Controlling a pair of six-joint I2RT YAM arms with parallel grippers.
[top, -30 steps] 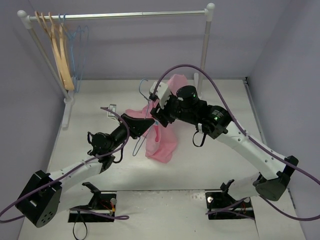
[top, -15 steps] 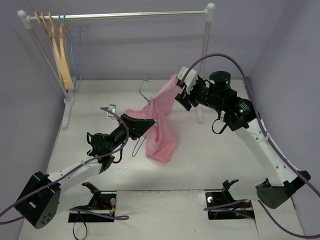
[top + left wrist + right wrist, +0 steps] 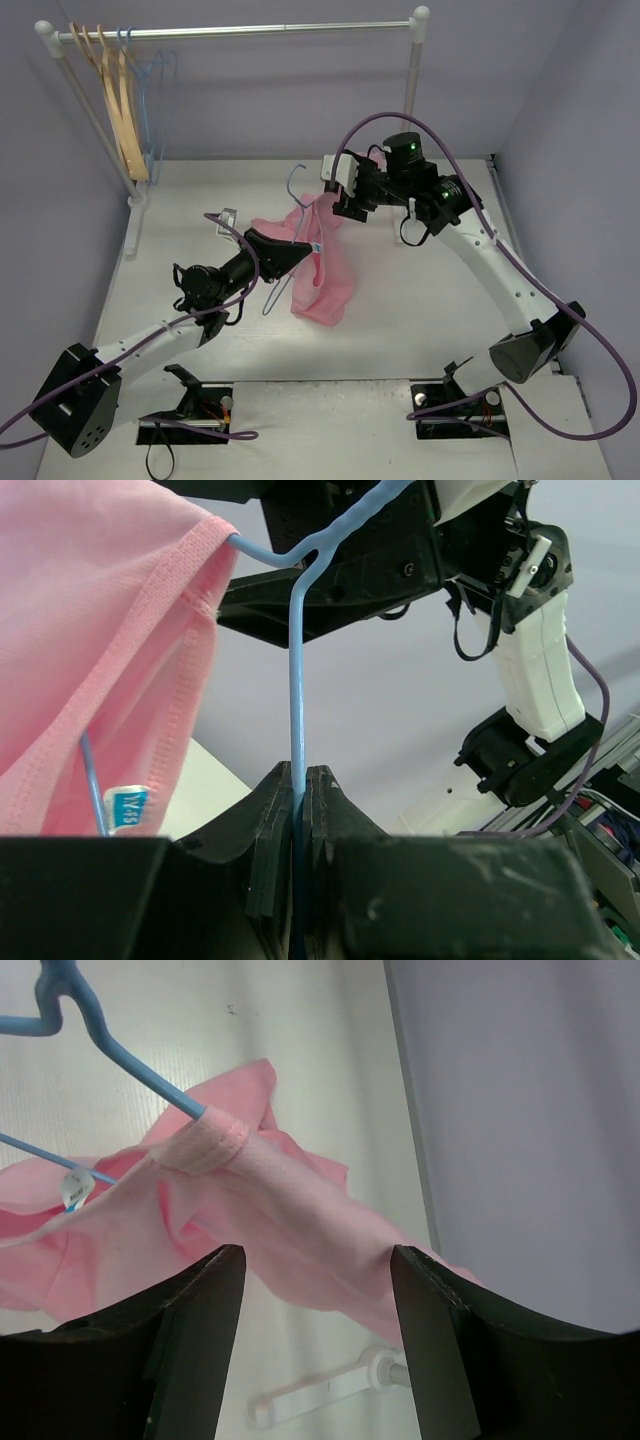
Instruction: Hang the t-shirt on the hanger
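T-shirt [image 3: 325, 280] hangs in a pink bunch off the hanger [image 3: 297, 680], held above the worktop [image 3: 190, 200] near its middle. Its lowest folds seem to reach the surface, though that is hard to tell. The left pincer [image 3: 297, 780] is shut tight on the blue wire, which stands straight up from its jaws. In the right wrist view one wire arm runs in under the neck band, with the small label [image 3: 76, 1188] just beside it, so only one side looks threaded. The right pincer [image 3: 315, 1260] is spread wide and appears to hold nothing. Loose pink cloth lies straight ahead of it, framed between its fingers [image 3: 190, 1340]. Seen from above, this pincer sits just beside the upper far fold, right of the hook, so the right arm is nearer the side already threaded. The next move likely depends on drawing that fold along the wire, away from the left arm's grip.
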